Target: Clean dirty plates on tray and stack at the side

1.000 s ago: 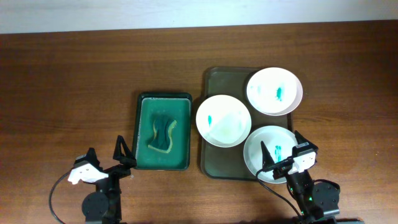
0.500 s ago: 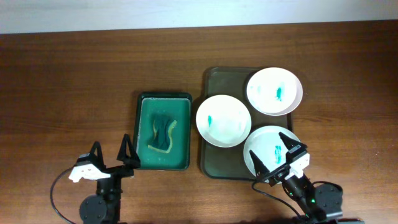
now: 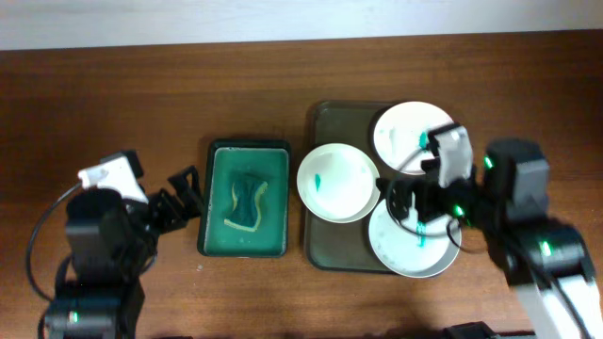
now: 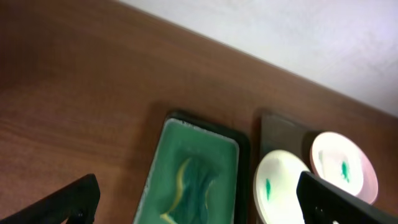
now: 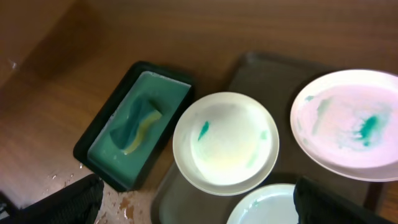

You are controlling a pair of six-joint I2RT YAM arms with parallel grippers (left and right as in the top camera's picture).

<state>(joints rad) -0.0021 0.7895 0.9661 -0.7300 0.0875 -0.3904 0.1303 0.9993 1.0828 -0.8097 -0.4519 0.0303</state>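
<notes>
Brown wood-grain table (image 3: 113,104); beyond far edge, pale surface, probably wall (image 4: 280,31).

your left arm (image 3: 94,250) is matte black and blocky, with a white cap (image 3: 110,172) at its upper end and a thin black cable (image 3: 38,226) looping off one side. your right arm (image 3: 516,179) is the same black and carries a white block (image 3: 452,144) and small green lights (image 3: 487,162). it has a pale grey-white link (image 3: 556,299) lower down. through the wrist cameras, your left gripper (image 4: 197,186) and right gripper (image 5: 199,186) each show two dark, flat, wedge-shaped fingers (image 4: 71,200).
</notes>
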